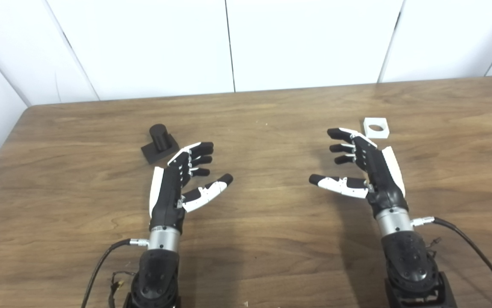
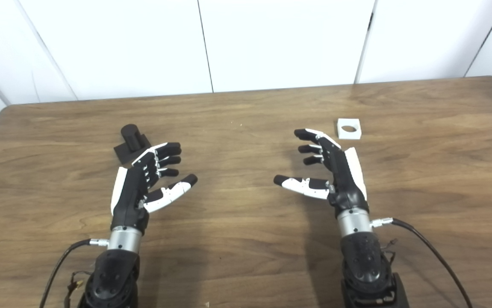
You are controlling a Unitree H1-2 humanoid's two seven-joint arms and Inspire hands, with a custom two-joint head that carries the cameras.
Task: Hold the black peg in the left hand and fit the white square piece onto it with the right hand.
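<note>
Black peg [image 1: 159, 143] stands upright on its square base on the counter [image 1: 263, 239], just beyond the left robot hand [image 1: 180, 179], whose fingers are spread and empty. A sideways approach could knock the peg over. Right robot hand [image 1: 363, 167] is also splayed and empty. White square piece [image 1: 375, 127] lies flat just beyond it; fingertips may push it away.

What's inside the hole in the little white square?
Through the round hole in the white square piece you see only a shaded bit of the wooden table. Nothing is in it. The black peg stands far off, near the left hand.
</note>
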